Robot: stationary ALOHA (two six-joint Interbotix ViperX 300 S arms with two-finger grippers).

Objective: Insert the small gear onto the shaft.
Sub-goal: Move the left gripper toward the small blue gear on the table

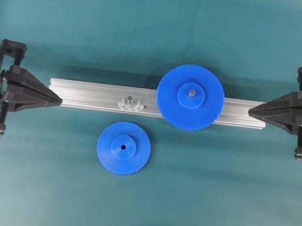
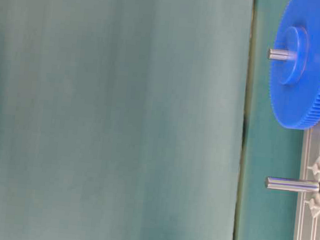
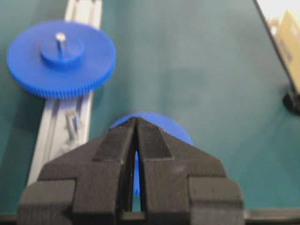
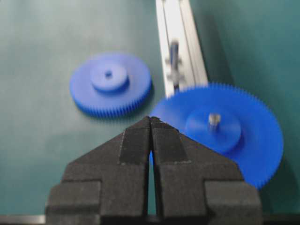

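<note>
In the overhead view we see a long grey aluminium rail (image 1: 87, 95) lying across the middle of the frame on a teal table cover (image 1: 160, 32). The small blue plastic gear with fine teeth and a dark centre hole (image 1: 123, 148) lies flat on the cover just below the rail, a little left of centre, apart from both arms. The shaft, a short thin grey metal pin on a small clear bracket (image 1: 130, 103), stands on the rail just above that gear (in the table-level view (image 2: 292, 185) it shows bare at the lower right). To the right of it, a wider blue gear with a grey pin tip at its hub (image 1: 190, 97) sits on the rail and overlaps its edges. The left black gripper (image 1: 58, 101) points in from the left edge of the frame at the rail's left end; in its wrist view (image 3: 136, 123) we see its fingers pressed together with nothing between them. The right black gripper (image 1: 251, 109) points in from the right edge at the rail's right end, and its wrist view (image 4: 150, 120) likewise shows its fingers closed tip to tip, holding nothing.
</note>
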